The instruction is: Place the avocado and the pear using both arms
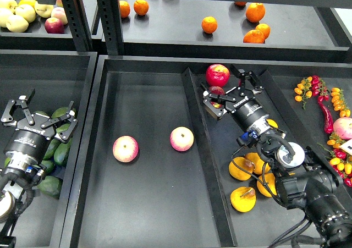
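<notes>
Several dark green avocados (59, 150) lie in the left bin. My left gripper (37, 112) hangs open and empty just above them. Several golden pears lie in the right compartment; one pear (243, 199) with a brown blotch at its stem lies nearest the front. My right gripper (229, 92) is open and empty, well behind the pears. Its fingers stand on either side of a dark red apple (214, 91), which they partly hide. My right arm covers part of the pear pile.
Two pink-yellow apples (125, 149) (181, 139) lie in the middle compartment. A red apple (218, 74) lies behind my right gripper. A raised divider (206, 160) splits the big tray. Chillies and small tomatoes (322, 97) lie far right. Oranges (209, 24) and yellow apples (16, 11) lie on the back shelf.
</notes>
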